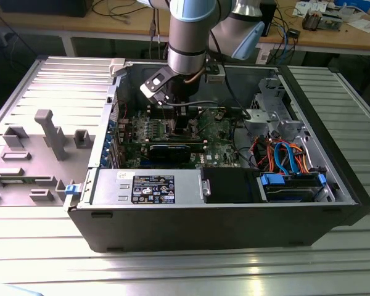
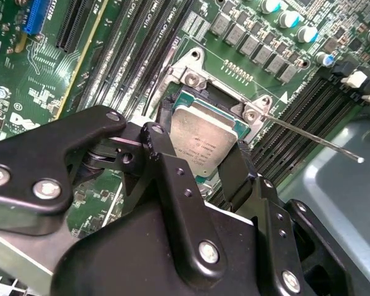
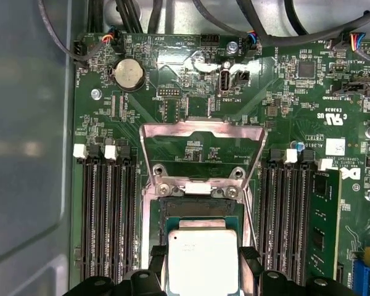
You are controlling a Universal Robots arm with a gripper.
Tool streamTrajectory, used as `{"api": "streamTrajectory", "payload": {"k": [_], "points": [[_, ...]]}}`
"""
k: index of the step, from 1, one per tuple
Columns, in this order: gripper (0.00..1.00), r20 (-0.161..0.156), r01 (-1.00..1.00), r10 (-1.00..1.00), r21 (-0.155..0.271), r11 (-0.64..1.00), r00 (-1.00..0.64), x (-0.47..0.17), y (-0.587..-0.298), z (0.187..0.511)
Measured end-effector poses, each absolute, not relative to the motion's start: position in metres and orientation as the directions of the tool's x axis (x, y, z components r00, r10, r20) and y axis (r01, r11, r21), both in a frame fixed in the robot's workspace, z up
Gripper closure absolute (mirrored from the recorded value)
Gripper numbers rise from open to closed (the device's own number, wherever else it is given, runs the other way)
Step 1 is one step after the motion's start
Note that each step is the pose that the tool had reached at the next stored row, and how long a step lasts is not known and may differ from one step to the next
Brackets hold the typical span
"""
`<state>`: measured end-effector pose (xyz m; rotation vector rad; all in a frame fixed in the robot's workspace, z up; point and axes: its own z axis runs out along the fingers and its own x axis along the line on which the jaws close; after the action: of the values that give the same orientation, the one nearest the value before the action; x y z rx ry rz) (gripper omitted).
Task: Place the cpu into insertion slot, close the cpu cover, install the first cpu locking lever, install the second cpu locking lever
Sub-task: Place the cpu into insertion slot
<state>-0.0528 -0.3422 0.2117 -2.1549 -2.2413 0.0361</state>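
Gripper (image 2: 200,151) clenched on the cpu's (image 2: 203,139) opposite edges, over the insertion slot (image 3: 200,206); seated or not, can't tell. First wrist view: cpu cover (image 3: 200,129) flipped open beyond the slot. Exterior view: gripper down inside the open computer case (image 1: 203,222), over the motherboard (image 1: 222,148); second wrist view adds a thin lever rod (image 2: 308,132) beside the slot.

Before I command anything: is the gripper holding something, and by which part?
The cpu, pinched by two opposite side edges between the gripper's fingers, over the insertion slot.
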Motion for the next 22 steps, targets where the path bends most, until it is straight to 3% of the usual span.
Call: {"api": "streamTrajectory", "payload": {"k": [22], "points": [[0.44, 0.007, 0.999, 1.0, -0.039, -0.007, 0.007, -0.048, -0.338, 0.2]]}}
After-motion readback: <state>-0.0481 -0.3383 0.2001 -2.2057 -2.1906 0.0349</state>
